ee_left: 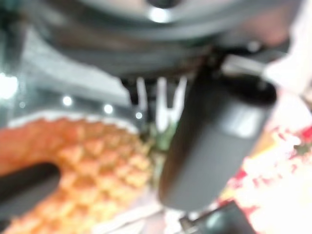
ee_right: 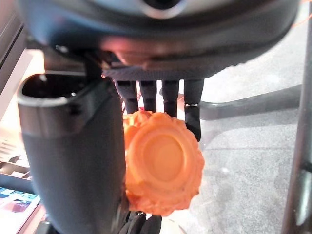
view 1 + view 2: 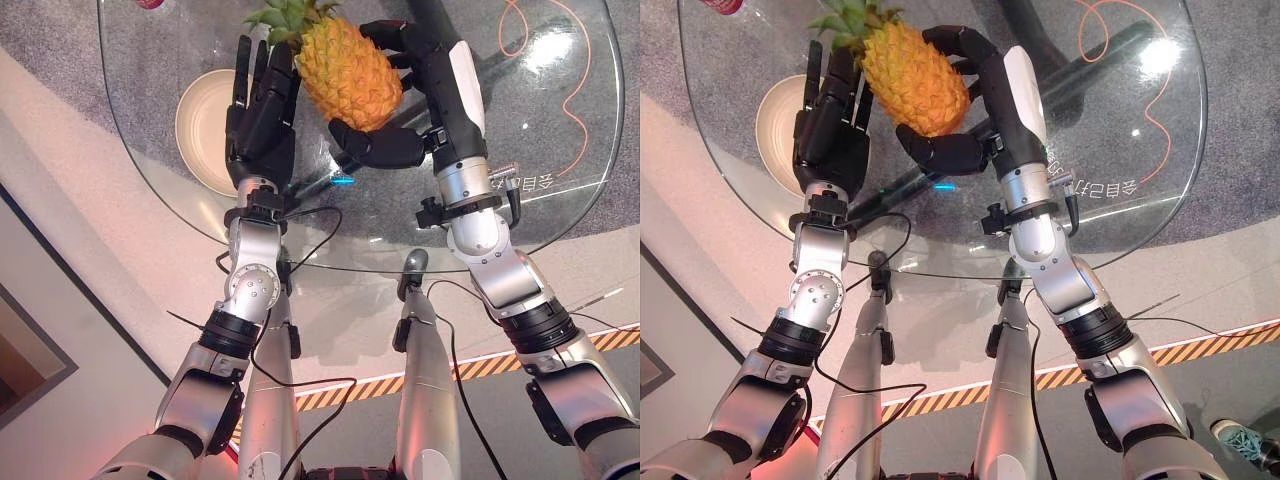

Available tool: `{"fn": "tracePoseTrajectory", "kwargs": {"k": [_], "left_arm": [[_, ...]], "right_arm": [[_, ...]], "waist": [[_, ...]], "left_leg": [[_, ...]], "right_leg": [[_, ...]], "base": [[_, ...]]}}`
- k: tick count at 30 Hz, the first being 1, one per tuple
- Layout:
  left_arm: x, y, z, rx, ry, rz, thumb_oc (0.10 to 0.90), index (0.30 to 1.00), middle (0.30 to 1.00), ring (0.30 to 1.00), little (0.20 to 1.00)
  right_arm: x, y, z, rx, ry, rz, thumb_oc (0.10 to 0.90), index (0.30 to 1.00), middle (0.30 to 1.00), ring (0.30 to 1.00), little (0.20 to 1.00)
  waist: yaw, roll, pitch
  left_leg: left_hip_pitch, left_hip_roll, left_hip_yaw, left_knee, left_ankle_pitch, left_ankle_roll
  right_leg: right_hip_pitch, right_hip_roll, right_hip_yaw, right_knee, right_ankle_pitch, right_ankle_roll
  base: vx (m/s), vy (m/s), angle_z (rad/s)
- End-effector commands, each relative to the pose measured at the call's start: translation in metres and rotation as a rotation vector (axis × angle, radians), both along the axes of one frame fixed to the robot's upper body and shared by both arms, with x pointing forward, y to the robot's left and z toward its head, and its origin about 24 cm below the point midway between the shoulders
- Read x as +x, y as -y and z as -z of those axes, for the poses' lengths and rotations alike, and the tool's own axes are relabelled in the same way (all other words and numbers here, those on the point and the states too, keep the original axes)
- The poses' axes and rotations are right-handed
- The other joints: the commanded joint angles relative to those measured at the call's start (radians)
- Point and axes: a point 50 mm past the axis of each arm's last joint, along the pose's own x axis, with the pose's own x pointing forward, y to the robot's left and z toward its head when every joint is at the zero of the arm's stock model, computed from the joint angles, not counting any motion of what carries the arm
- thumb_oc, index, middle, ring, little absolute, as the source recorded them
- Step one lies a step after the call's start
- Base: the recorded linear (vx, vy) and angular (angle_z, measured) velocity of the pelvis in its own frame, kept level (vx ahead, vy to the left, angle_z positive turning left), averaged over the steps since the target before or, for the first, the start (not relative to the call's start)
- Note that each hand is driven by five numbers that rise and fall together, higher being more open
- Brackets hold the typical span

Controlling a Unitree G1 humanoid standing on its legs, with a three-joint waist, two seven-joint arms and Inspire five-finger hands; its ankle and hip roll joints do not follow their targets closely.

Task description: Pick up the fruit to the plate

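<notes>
Gripping a pineapple [image 3: 348, 72], the right robot hand [image 3: 425, 95] has its fingers curled over the far side of the fruit and its thumb hooked under the near side, so the fruit is clamped between them. The pineapple is orange-yellow w/ a green leafy crown [image 3: 285, 20] pointing away from the robot and toward its left. It sits above the round glass worktop [image 3: 560, 190], lifted clear of the glass.

The left robot hand [image 3: 262, 110] is just beside the pineapple on the robot's left, fingers straight and spread, lying along the fruit's side near the crown. It looks to touch the fruit but isn't wrapped round it.

A cream-coloured plate [image 3: 200, 130] sits on the worktop beyond the left robot hand from the pineapple, partly hidden by that hand. The fruit isn't on the plate.

In the right wrist view the pineapple's round cut base [image 2: 163, 168] faces the camera, w/ the dark thumb beside it and the fingers [image 2: 158, 95] reaching past it.

An orange cord [image 3: 560, 70] loops over the glass on the far side of the right robot hand from the pineapple.
</notes>
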Motion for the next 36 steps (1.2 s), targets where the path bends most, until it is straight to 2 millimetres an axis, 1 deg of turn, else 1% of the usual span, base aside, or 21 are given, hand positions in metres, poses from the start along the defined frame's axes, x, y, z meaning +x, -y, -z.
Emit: {"fn": "tracePoseTrajectory", "kwargs": {"k": [1,8,9,22,28,29,35,36], "left_arm": [[-0.022,-0.001,-0.077,0.009,0.360,-0.072,0.800,0.900,0.900,0.900,0.900],[-0.023,-0.003,-0.079,0.016,0.379,-0.074,0.800,0.900,0.900,0.900,0.900],[-0.023,-0.003,-0.080,0.015,0.384,-0.072,0.800,0.900,0.900,0.900,0.900],[-0.021,0.002,-0.078,0.024,0.377,0.010,0.800,0.900,0.900,0.900,0.900],[-0.018,0.006,-0.077,0.023,0.357,0.042,0.800,0.900,0.900,0.900,0.900],[-0.018,0.007,-0.078,0.025,0.359,0.045,0.800,0.900,0.900,0.900,0.900],[-0.015,0.010,-0.077,0.025,0.345,0.078,0.800,0.900,0.900,0.900,0.900],[-0.014,0.011,-0.078,0.028,0.349,0.087,0.800,0.900,0.900,0.900,0.900]], "right_arm": [[-0.053,-0.033,-0.059,-0.046,0.374,-0.259,0.100,0.300,0.300,0.300,0.200],[-0.052,-0.034,-0.057,-0.082,0.350,-0.275,0.100,0.300,0.300,0.300,0.200],[-0.052,-0.034,-0.058,-0.087,0.353,-0.278,0.100,0.300,0.300,0.300,0.200],[-0.052,-0.038,-0.053,-0.150,0.309,-0.323,0.100,0.300,0.300,0.300,0.200],[-0.055,-0.043,-0.054,-0.182,0.314,-0.353,0.100,0.300,0.300,0.300,0.200],[-0.056,-0.044,-0.056,-0.186,0.320,-0.357,0.100,0.300,0.300,0.300,0.200],[-0.060,-0.051,-0.058,-0.216,0.333,-0.392,0.100,0.300,0.300,0.300,0.200],[-0.061,-0.052,-0.059,-0.220,0.337,-0.397,0.100,0.300,0.300,0.300,0.200]], "waist": [[0.001,-0.023,-0.019],[0.000,-0.022,-0.019],[-0.001,-0.023,-0.019],[-0.001,-0.023,-0.019],[-0.002,-0.023,-0.019],[-0.002,-0.022,-0.019],[-0.003,-0.020,-0.019],[-0.003,-0.021,-0.019]], "left_leg": [[-0.004,-0.023,0.007,0.057,-0.053,0.012],[-0.005,-0.023,0.007,0.057,-0.052,0.011],[-0.013,-0.024,0.007,0.056,-0.044,0.013],[-0.008,-0.021,0.007,0.056,-0.050,0.009],[-0.008,-0.022,0.006,0.057,-0.049,0.009],[-0.016,-0.023,0.006,0.056,-0.041,0.010],[-0.012,-0.023,0.006,0.056,-0.046,0.009],[-0.018,-0.024,0.007,0.054,-0.038,0.010]], "right_leg": [[0.036,0.028,-0.042,-0.080,0.060,-0.018],[0.034,0.030,-0.040,-0.079,0.059,-0.019],[0.027,0.029,-0.040,-0.081,0.067,-0.020],[0.031,0.029,-0.042,-0.077,0.059,-0.018],[0.030,0.030,-0.041,-0.077,0.060,-0.017],[0.023,0.029,-0.041,-0.080,0.068,-0.018],[0.027,0.031,-0.041,-0.078,0.061,-0.017],[0.022,0.031,-0.041,-0.081,0.068,-0.018]], "base": [[0.00,0.000,0.00],[0.00,0.000,0.00],[0.00,0.000,0.00],[0.00,0.000,0.00],[0.00,0.000,0.00],[0.00,0.000,0.00],[0.00,0.000,0.00],[0.00,0.000,0.00]]}}
